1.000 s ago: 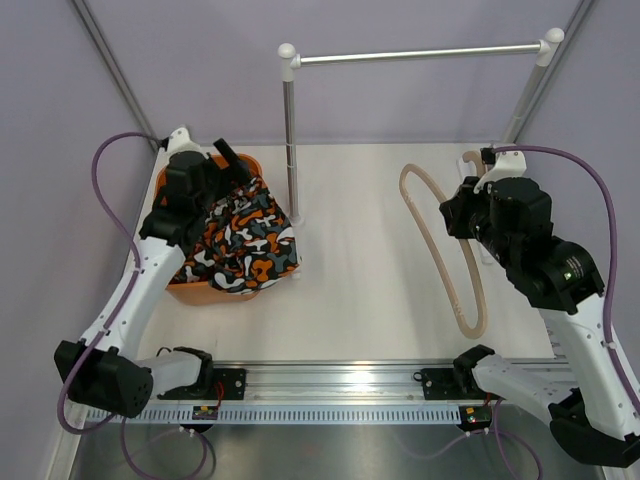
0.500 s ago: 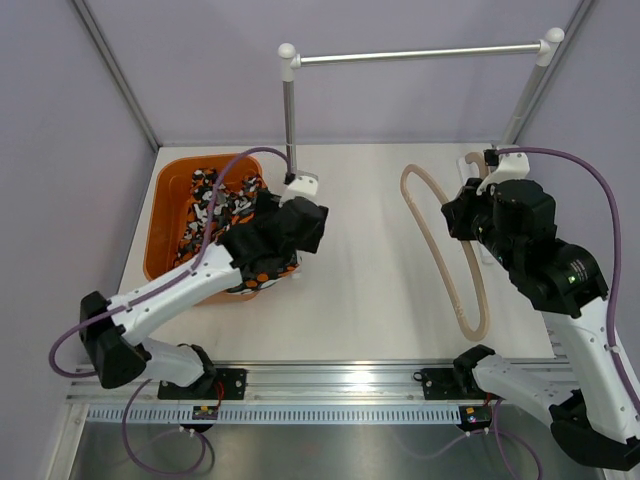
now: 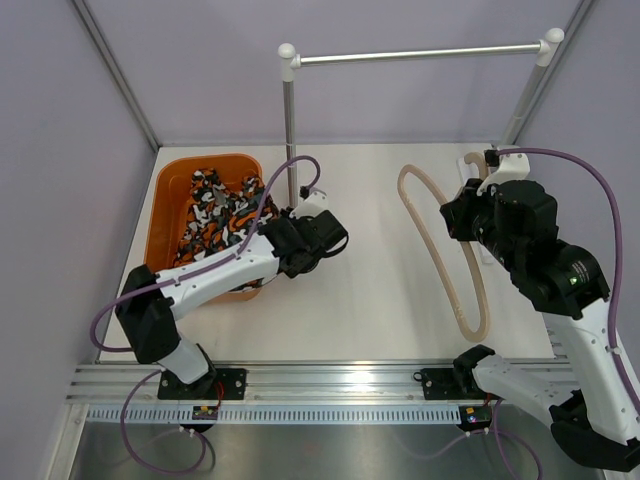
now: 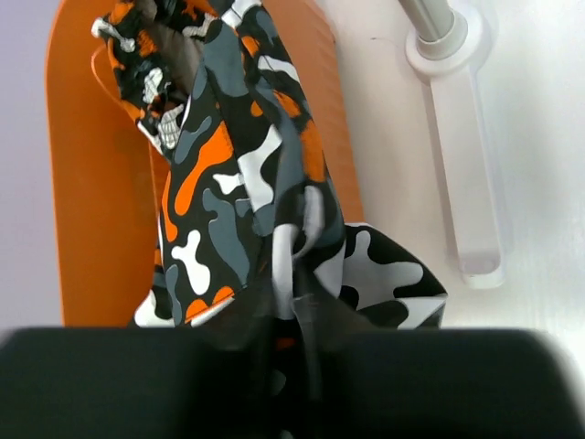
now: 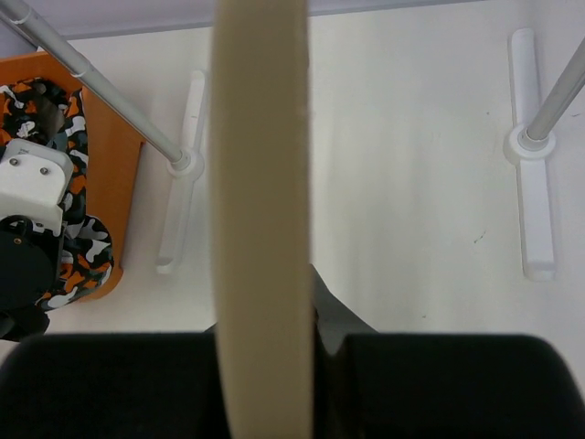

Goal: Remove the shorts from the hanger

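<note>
Lilac walls close me in left, far and right. My cream tabletop is evenly lit; a metal clothes rail stands at its far side, an aluminium track runs along its near edge.

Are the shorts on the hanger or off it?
Off. The hanger is bare in the right gripper; the shorts lie mostly in the orange bin.
</note>
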Available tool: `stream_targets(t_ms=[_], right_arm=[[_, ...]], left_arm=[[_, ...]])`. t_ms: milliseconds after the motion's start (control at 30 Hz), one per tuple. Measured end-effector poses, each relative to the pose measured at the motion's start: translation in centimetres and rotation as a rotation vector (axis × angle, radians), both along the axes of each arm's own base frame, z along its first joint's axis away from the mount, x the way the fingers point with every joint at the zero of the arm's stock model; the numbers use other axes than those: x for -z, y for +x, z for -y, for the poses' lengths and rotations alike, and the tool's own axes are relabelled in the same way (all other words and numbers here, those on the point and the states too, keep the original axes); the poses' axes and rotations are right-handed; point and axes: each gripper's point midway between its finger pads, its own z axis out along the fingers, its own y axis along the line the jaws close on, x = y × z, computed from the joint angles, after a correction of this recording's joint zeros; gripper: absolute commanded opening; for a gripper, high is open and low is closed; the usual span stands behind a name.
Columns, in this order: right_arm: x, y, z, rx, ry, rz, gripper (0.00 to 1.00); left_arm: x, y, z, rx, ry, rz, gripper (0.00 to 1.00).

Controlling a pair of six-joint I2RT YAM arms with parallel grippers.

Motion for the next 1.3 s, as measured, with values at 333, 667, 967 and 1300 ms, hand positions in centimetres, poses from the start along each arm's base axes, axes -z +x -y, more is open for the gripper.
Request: stream_targets(t_ms=[333, 667, 967, 1300], right_arm=[[-0.4, -0.1, -0.1, -0.006, 0.006, 0.006, 0.00], [-0.8, 0.8, -1.0, -0.026, 0.008, -0.006, 0.00], [-0.7, 1.8, -2.7, -0.092, -0.005, -0.034, 0.00], [-0.9, 1.2, -3.9, -0.196, -0.016, -0.027, 0.00]], left_arm=[[-5.6, 1.8, -6.2, -0.163, -0.259, 0.150, 0.00], [-7.9, 5.0, -17.1, -0.458, -0.641, 0.392, 0.02], [6.6, 7.5, -18.6, -0.678, -0.778, 0.096, 0.65], [4.9, 8.3, -16.6, -0.609, -0.957, 0.126, 0.99]])
